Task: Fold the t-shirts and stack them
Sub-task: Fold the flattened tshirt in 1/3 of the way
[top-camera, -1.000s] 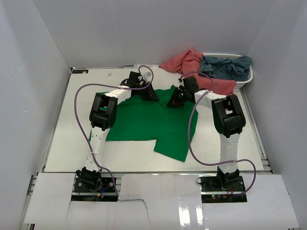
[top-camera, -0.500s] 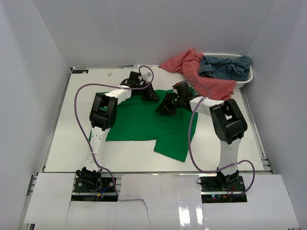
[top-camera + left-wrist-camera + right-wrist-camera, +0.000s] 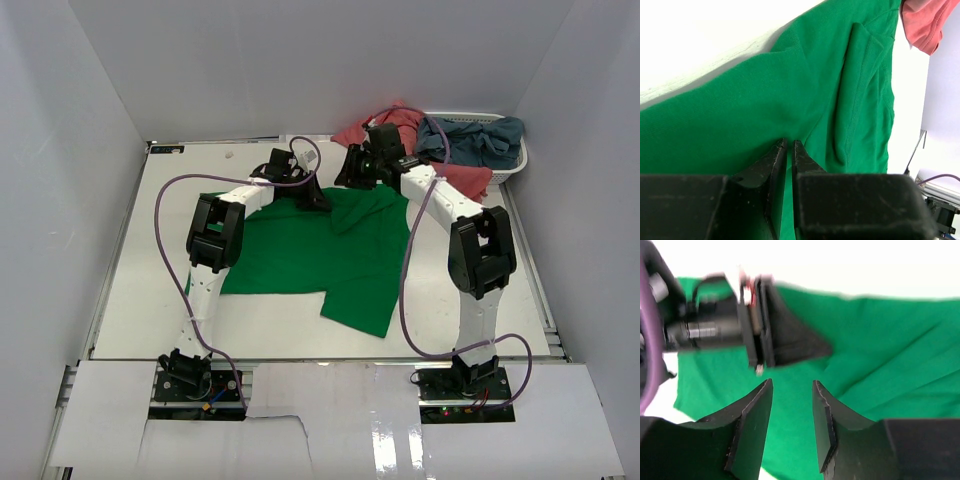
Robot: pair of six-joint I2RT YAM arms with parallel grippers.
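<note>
A: Where is the green t-shirt [image 3: 300,260] right now?

B: I see it lying spread out on the table [image 3: 150,250], between my two arms. The far right bit of it is bunched up.

A: And your left gripper [image 3: 789,144]?

B: It is down at the far edge of the green t-shirt. Its fingers are almost together, with just a thin crack, and they pinch the green cloth.

A: What about the right gripper [image 3: 792,385]?

B: It hangs over that same far edge, near the left one. Its fingers are apart and hold nothing.

A: And the other shirts?

B: The pink t-shirt [image 3: 468,182] lies in a heap at the far right, by the white basket [image 3: 518,165]. The grey-blue t-shirt [image 3: 470,138] sits in the basket, touching the pink one.
</note>
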